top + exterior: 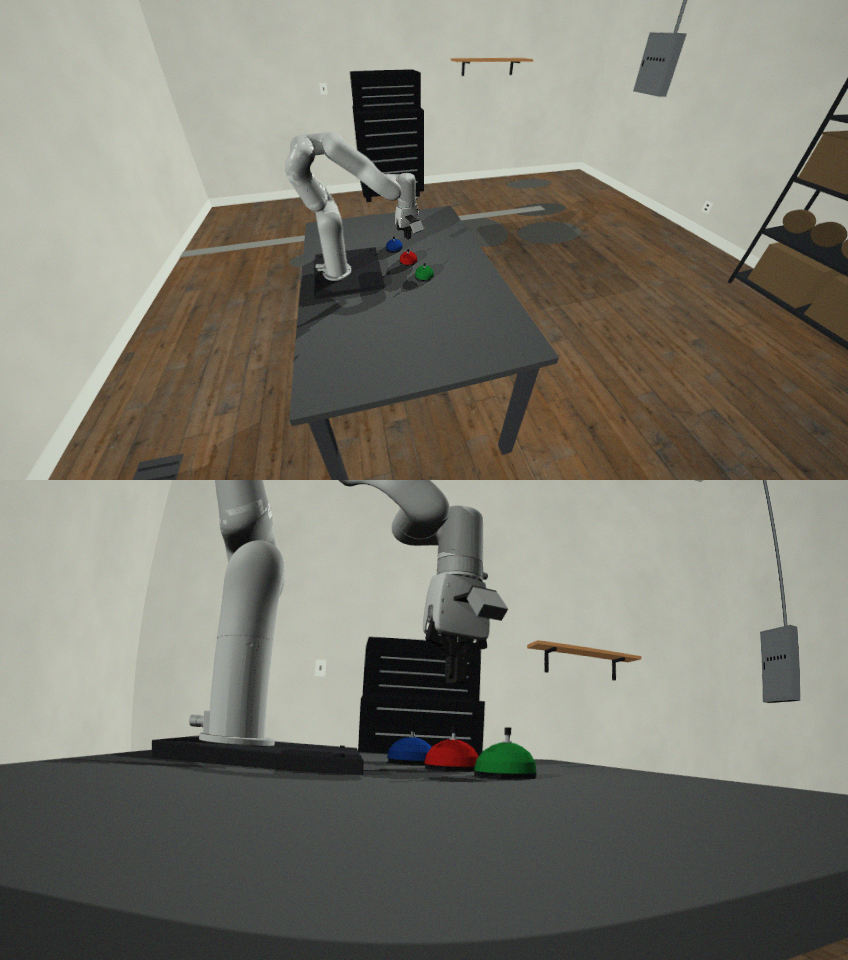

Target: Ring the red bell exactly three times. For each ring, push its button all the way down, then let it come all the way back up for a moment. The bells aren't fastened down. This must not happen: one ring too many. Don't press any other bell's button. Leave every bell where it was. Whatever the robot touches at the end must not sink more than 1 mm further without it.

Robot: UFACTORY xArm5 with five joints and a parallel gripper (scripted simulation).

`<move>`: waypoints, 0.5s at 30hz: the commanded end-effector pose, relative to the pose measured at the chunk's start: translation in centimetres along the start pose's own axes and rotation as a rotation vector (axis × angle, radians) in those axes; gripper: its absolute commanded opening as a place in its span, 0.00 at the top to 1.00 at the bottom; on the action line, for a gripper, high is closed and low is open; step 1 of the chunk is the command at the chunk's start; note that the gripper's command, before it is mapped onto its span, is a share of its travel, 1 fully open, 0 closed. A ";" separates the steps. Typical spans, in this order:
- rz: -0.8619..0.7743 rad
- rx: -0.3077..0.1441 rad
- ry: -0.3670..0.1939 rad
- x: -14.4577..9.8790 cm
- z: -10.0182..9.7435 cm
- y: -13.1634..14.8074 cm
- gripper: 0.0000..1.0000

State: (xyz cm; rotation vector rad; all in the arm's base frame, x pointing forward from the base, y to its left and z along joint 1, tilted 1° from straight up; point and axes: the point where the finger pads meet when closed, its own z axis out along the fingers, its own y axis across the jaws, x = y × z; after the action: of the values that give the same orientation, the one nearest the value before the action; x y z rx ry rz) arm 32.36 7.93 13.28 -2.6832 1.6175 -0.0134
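Three dome bells stand in a row on the dark table: a blue bell (393, 245) (408, 750), the red bell (408, 257) (451, 754) in the middle, and a green bell (424, 272) (504, 760). Each has a small button on top, and the red bell's button stands up. My gripper (408, 234) (453, 678) is shut and empty, fingers pointing straight down. It hangs well above the red bell, clear of all bells.
The arm's base (335, 274) stands on a black plate (257, 754) to the left of the bells. A black drawer cabinet (387, 130) stands against the back wall behind the table.
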 end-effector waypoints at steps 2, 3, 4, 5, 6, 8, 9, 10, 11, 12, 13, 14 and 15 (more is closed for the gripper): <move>0.000 0.003 0.001 0.1 0.3 -0.1 1.00; 0.000 0.003 0.001 0.1 0.5 -0.1 1.00; 0.000 0.003 0.001 0.1 0.6 -0.1 1.00; 0.000 0.003 0.001 0.1 0.7 -0.1 1.00; 0.000 0.003 0.001 0.1 0.8 -0.1 1.00; 0.000 0.003 0.001 0.1 1.0 -0.1 1.00; 0.000 0.003 0.001 0.1 1.0 -0.1 1.00; 0.000 0.003 0.001 0.1 1.2 -0.1 1.00; 0.000 0.003 0.001 0.1 1.3 -0.1 1.00; 0.000 0.003 0.001 0.1 1.5 -0.1 1.00; 0.000 0.003 0.001 0.1 1.7 -0.1 1.00; 0.000 0.003 0.001 0.1 1.8 -0.1 1.00; 0.000 0.003 0.001 0.1 2.0 -0.1 1.00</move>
State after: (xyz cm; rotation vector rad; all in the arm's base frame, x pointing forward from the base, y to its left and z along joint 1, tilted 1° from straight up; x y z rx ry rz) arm 32.40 7.86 11.82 -2.6832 1.6175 -0.0136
